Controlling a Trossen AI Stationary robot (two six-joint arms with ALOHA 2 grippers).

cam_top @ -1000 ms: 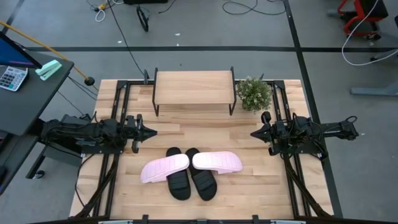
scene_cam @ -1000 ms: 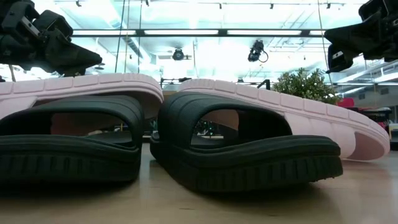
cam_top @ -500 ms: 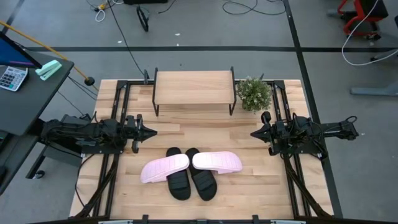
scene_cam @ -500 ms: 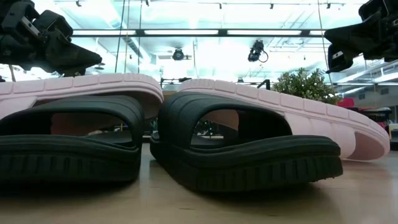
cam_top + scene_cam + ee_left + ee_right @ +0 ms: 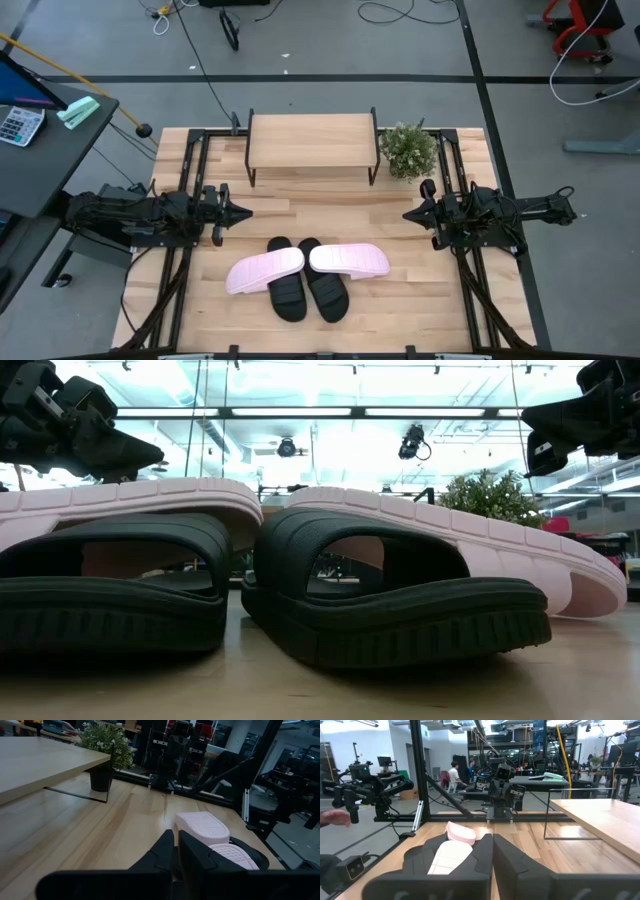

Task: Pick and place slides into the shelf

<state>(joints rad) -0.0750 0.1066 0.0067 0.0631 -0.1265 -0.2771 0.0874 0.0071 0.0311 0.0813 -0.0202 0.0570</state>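
At the desk's (image 5: 400,300) far edge you have the shelf (image 5: 311,140); four slides (image 5: 305,272) cluster near the front, between and forward of your left tool (image 5: 243,211) and right tool (image 5: 408,214), both pressed together, holding nothing.

Even overhead light leaves the tabletop (image 5: 330,310) bright with soft, short shadows, while ceiling strip lights (image 5: 300,412) glare white in the low view and the nearest black slides (image 5: 395,600) look dark and slightly soft.

Pink slides (image 5: 305,267), black slides (image 5: 308,291)
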